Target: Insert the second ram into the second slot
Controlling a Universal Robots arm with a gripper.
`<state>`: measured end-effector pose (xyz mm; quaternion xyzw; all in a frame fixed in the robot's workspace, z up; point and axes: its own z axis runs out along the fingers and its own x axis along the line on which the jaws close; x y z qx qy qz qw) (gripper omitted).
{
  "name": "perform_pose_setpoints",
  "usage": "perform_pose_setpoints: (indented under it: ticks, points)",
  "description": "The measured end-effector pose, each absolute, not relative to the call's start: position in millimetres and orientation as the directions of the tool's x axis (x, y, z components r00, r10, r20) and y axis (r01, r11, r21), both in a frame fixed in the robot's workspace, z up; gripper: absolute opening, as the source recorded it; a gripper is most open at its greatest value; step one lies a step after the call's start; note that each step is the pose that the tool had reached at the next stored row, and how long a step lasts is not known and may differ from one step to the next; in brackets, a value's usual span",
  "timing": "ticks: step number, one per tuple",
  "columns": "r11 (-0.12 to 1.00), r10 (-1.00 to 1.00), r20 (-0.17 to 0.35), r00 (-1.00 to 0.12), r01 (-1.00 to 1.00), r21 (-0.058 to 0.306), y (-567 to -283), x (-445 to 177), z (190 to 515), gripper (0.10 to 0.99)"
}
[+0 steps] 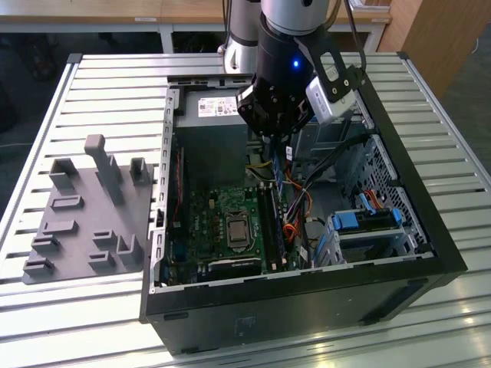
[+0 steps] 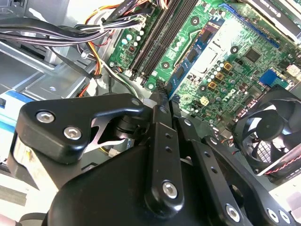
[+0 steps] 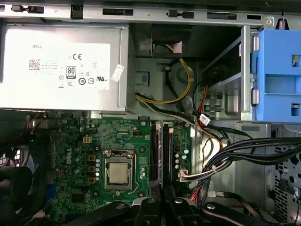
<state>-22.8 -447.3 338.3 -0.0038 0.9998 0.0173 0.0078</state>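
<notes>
Slatted metal counter (image 1: pixel 92 84) carries an open black computer case (image 1: pixel 307 303) lying on its side; a gray moulded fixture tray (image 1: pixel 77 230) lies beside it on the exterior view's left. Inside the case sits the green motherboard (image 1: pixel 203 222) with its bare processor (image 3: pixel 117 173) in the socket; the silver power supply (image 3: pixel 61 66) fills one end, and a light-blue drive bracket (image 3: pixel 277 80) is in the bay next to it. A black cooling fan (image 2: pixel 268 136) stands at the board's edge.

The tool (image 2: pixel 162 101) hangs down into the case from the arm, its fingers pinched narrow on one end of the second ram (image 2: pixel 193 54). The dark-blue stick reaches out from the fingers over the motherboard; it runs parallel to the black memory slots (image 2: pixel 157 42), right above them. In the first wrist view it shows edge-on as a thin line (image 3: pixel 161 150) along the slots; whether it touches a slot, I cannot tell.

Bundled black cables (image 3: pixel 244 155) with yellow and orange wires cross the case floor close to the slots on the side away from the processor.
</notes>
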Motion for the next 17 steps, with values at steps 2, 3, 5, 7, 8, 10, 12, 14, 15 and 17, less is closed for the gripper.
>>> perform_pose_setpoints:
  ticks: [2,3,5,7,8,10,12,14,15,17]
  points:
    - [0.999,-0.007,-0.016,-1.000,-0.008,0.035,-447,-23,337,0.137]
    - [0.999,-0.007,-0.016,-1.000,-0.008,0.035,-447,-23,336,0.137]
    - [0.999,-0.007,-0.016,-1.000,-0.008,0.035,-447,-23,334,0.137]
    - [0.999,-0.007,-0.016,-1.000,-0.008,0.035,-447,-23,333,0.137]
    - [0.999,-0.007,-0.016,-1.000,-0.008,0.034,-447,-23,332,0.137]
    - [0.999,-0.007,-0.016,-1.000,-0.008,0.034,-447,-23,331,0.137]
    - [0.999,-0.007,-0.016,-1.000,-0.008,0.035,-447,-23,330,0.137]
    - [0.999,-0.007,-0.016,-1.000,-0.008,0.034,-447,-23,328,0.137]
    - [0.999,-0.007,-0.016,-1.000,-0.008,0.035,-447,-23,328,0.137]
    - [0.999,-0.007,-0.016,-1.000,-0.008,0.035,-447,-23,327,0.137]
